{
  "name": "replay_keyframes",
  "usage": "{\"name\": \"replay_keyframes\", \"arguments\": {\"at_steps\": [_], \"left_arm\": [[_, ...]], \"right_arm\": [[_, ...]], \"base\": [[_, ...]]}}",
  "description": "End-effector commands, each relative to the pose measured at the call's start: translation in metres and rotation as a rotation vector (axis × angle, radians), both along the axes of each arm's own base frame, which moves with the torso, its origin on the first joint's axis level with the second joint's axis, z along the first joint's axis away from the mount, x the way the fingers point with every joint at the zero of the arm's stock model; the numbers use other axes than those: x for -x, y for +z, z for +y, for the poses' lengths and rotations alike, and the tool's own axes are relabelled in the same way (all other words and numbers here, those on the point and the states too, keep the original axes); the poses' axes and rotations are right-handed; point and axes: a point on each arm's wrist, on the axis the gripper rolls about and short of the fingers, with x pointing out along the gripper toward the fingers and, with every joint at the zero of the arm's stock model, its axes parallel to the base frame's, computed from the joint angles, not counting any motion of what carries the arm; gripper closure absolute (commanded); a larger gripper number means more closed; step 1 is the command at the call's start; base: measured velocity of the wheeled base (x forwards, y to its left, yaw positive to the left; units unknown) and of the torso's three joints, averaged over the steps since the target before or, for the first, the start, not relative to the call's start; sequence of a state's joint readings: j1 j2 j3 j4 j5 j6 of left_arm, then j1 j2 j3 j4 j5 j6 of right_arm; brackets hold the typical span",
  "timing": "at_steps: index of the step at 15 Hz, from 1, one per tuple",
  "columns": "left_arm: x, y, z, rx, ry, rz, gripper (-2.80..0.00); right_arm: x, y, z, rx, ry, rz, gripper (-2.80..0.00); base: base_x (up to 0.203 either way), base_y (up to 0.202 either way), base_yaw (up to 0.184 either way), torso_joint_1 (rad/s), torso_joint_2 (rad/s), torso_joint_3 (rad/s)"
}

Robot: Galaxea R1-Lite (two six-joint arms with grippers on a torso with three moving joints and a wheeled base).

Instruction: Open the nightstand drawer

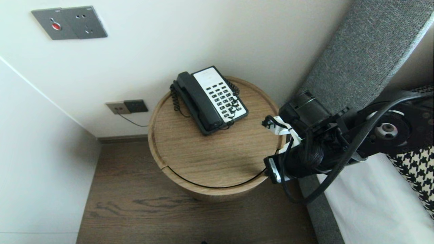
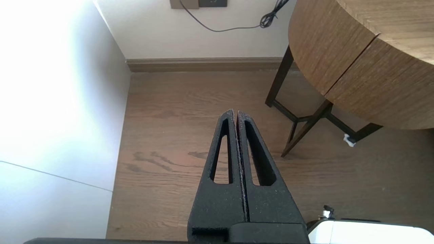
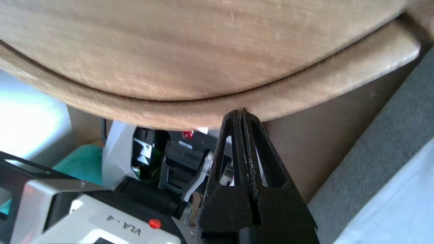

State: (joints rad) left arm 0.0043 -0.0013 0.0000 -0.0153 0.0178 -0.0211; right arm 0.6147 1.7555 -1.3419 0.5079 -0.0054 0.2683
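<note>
Item: round wooden table (image 1: 203,159), standing in the corner between the wall and the bed (image 1: 359,196). On its far part, toward the wall, lay a black-and-white telephone (image 1: 217,96), its handset (image 1: 198,101) on the cradle and the coiled cord beside it; the near part of the top was bare. Right gripper (image 3: 239,112): fingers pressed together, holding nothing, tips just at the table's curved rim on the bed side; contact could not be told. Its right arm (image 1: 339,135) reached in from above the bed edge. Left gripper (image 2: 235,112): fingers pressed together, empty, hanging over the wooden floor (image 2: 169,135), well apart from the table's dark legs (image 2: 305,125). Wall socket (image 1: 127,106): beside the table, cable attached.
</note>
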Motion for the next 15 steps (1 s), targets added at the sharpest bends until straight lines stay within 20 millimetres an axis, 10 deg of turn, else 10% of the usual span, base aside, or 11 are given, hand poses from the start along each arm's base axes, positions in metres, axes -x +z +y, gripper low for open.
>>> {"name": "replay_keyframes", "arguments": {"at_steps": [1,8,15], "left_arm": [[0.000,0.000,0.000,0.000,0.001,0.000,0.00],[0.000,0.000,0.000,0.000,0.001,0.000,0.00],[0.000,0.000,0.000,0.000,0.002,-0.001,0.00]], "right_arm": [[0.006,0.001,-0.003,0.001,0.002,0.002,0.00],[0.006,0.028,-0.001,-0.052,0.006,-0.079,0.00],[-0.005,0.003,0.006,-0.008,0.007,-0.015,0.00]], "base": [[0.000,0.000,0.000,0.000,0.00,0.000],[0.000,0.000,0.000,0.000,0.00,0.000],[0.000,0.000,0.000,0.000,0.00,0.000]]}}
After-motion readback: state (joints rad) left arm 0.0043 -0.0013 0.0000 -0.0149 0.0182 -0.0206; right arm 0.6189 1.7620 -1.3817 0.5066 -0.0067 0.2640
